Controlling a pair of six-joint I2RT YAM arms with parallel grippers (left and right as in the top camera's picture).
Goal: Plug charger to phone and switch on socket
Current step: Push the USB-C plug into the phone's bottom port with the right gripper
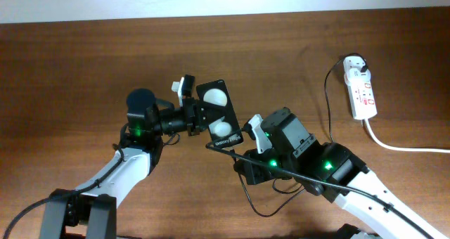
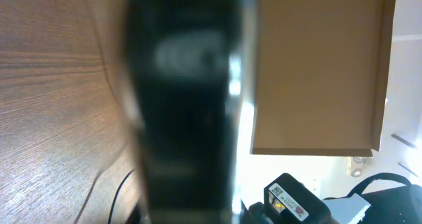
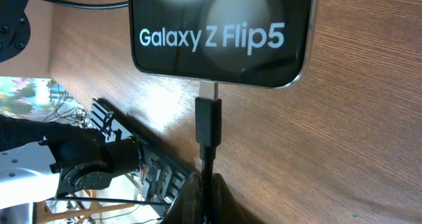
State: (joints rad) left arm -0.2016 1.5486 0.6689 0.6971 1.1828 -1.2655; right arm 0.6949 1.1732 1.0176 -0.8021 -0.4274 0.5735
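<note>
My left gripper is shut on the phone, a black slab with two white round spots, and holds it tilted above the table. In the left wrist view the phone is a dark blur filling the jaws. In the right wrist view the phone reads "Galaxy Z Flip5". My right gripper is shut on the charger cable just behind its plug. The plug's metal tip sits at the port in the phone's bottom edge. The socket lies at the far right with the black adapter in it.
The thin black cable runs from the adapter down to the right arm and loops on the table. The socket's thick white cord trails off to the right. The table's far edge is at the top.
</note>
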